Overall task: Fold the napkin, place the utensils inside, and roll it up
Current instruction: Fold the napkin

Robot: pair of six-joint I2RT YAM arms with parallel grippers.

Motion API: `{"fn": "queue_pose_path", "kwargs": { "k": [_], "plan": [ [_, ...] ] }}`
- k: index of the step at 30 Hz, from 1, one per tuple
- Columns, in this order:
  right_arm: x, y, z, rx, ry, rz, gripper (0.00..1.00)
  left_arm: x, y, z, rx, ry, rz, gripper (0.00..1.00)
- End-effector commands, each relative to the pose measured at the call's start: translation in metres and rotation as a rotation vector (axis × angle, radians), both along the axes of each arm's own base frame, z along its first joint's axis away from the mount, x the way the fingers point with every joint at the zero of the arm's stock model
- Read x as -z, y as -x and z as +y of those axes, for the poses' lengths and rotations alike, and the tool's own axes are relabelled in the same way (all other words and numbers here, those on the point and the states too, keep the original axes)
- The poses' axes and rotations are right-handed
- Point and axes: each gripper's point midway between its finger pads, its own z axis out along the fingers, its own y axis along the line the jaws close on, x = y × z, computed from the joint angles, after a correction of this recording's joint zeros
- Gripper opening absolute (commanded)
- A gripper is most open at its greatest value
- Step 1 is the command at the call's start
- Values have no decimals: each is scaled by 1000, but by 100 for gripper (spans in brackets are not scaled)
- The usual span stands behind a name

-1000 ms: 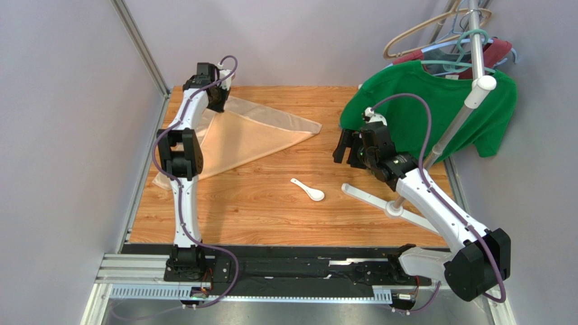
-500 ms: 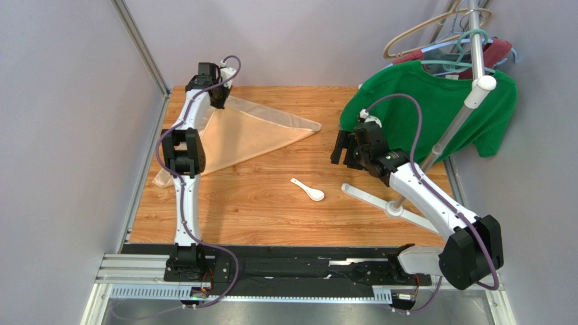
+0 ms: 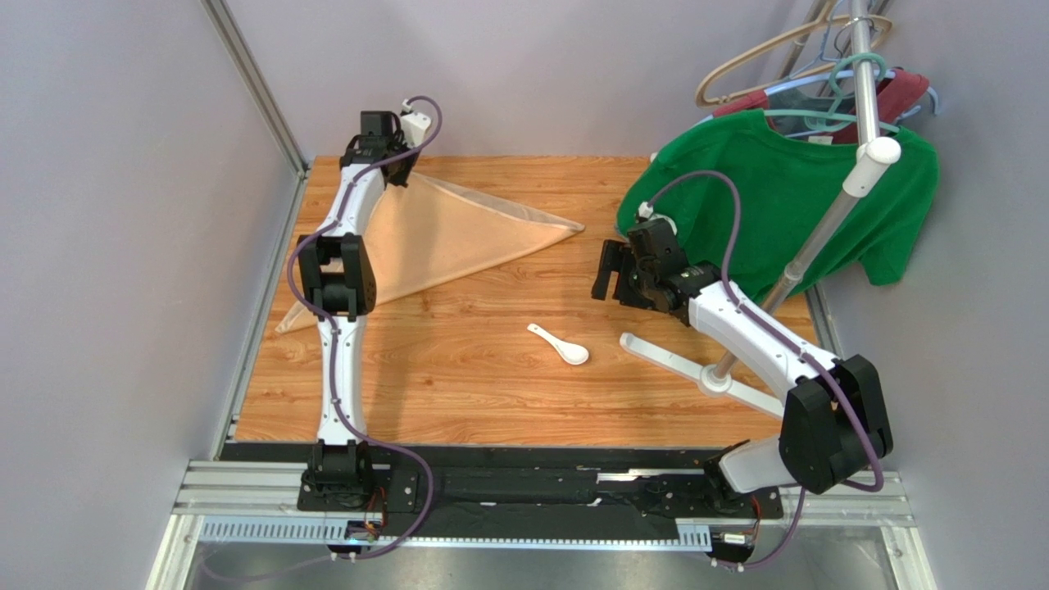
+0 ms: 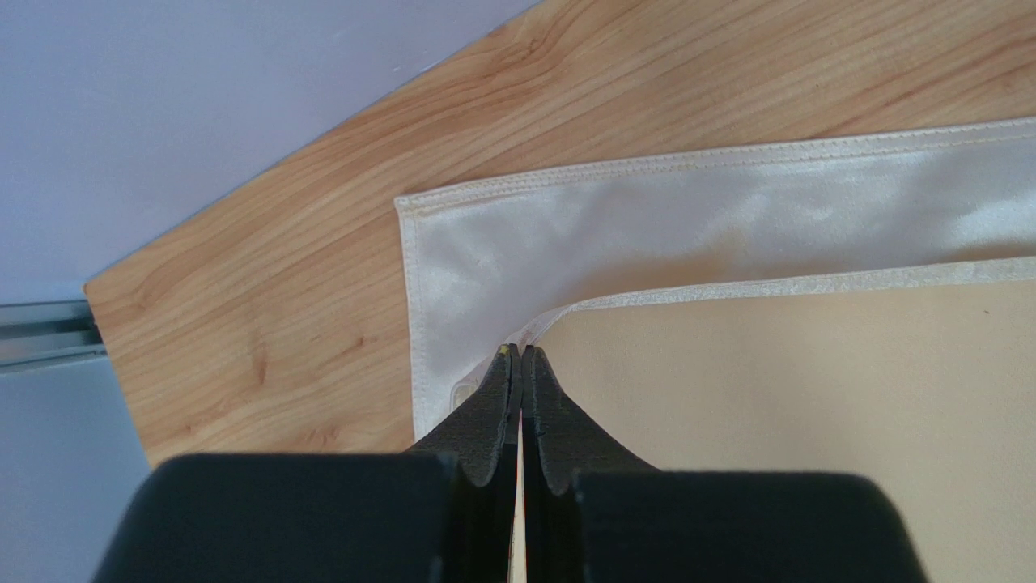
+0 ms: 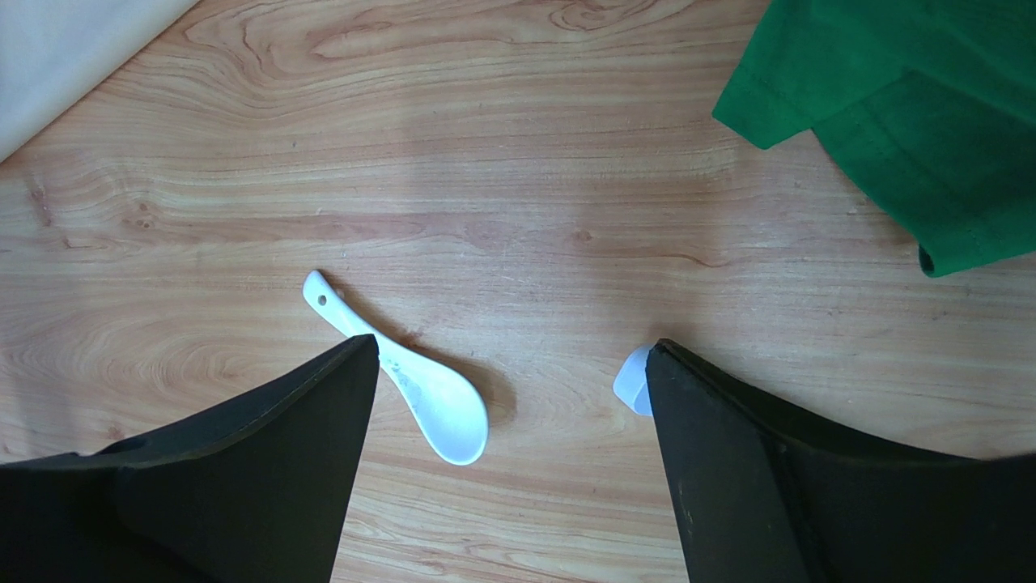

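The thin peach-tan napkin (image 3: 462, 240) lies folded into a triangle on the far left of the wooden table (image 3: 493, 393). The left gripper (image 4: 521, 361) is clamped tight on a hem at its far corner, seemingly the upper layer's. The small white soup spoon (image 5: 420, 391) lies mid-table, well apart from the cloth, near the right gripper (image 5: 511, 352), which hovers with its jaws wide apart.
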Motion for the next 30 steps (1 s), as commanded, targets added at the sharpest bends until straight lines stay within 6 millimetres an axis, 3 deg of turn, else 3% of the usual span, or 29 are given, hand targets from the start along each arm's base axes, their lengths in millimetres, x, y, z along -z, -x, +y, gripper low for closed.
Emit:
{"fn": "queue_pose_path", "kwargs": {
  "k": [1,18,30],
  "plan": [
    [-21,-21,14,3,-59,-63,85,-18,-20,9,3,-45,-97,0],
    [-7,-31,27,-4,-89,-26,85,-23,-41,15,9,-98,-193,0],
    [3,-38,33,-13,-86,0,84,-14,-48,16,23,-120,-211,0]
  ]
}}
